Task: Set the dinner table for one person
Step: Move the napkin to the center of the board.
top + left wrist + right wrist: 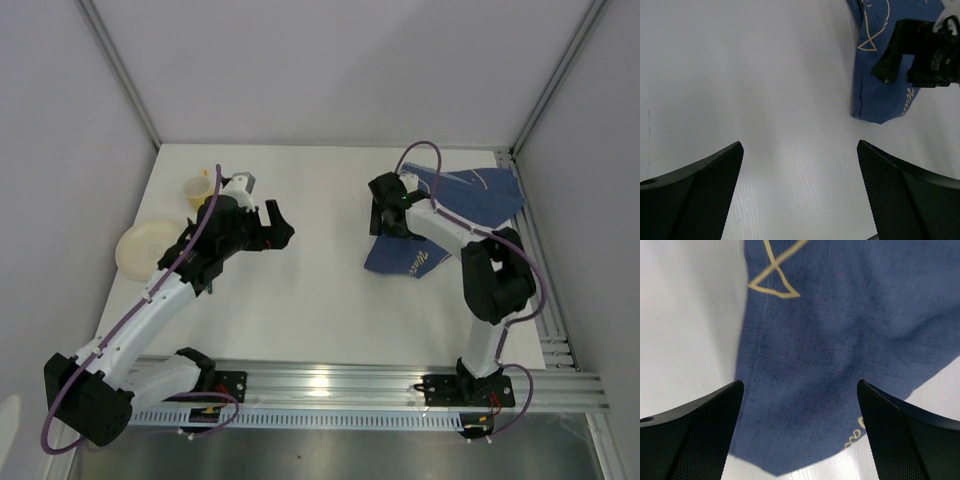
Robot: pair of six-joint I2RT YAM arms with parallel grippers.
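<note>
1. Left tool: the left gripper (275, 225) has its jaws wide apart and holds nothing. Only bare tabletop shows between its fingers (700, 195).
2. Right tool: the right gripper (385, 215) also has its jaws wide apart and holds nothing. It hangs directly over the blue cloth (470, 195). Contact with the fabric cannot be confirmed.
3. Task item: the dinner table (320, 300) lies beneath both grippers and carries everything else.
4. Tableware: a pale plate (143, 248) lies behind the left gripper, on the outer side of its arm. A yellow cup (198, 188) stands just beside that arm's wrist, beyond the plate. A piece of cutlery lies partly hidden under the left arm.
5. Progress: judged from the layout, no step is complete.
   - The cloth is rumpled and folded over itself, not spread flat.
   - The plate and cup are well apart from it.
   - Remaining: spread the cloth, then set the plate, cup and cutlery on or beside it.
6. Markings: the cloth bears pale yellow line drawings, including a triangle shape (772, 285). Pale lettering (425, 262) runs near the edge below the right gripper. It is too small and too cropped to read. No brand is legible.
</note>
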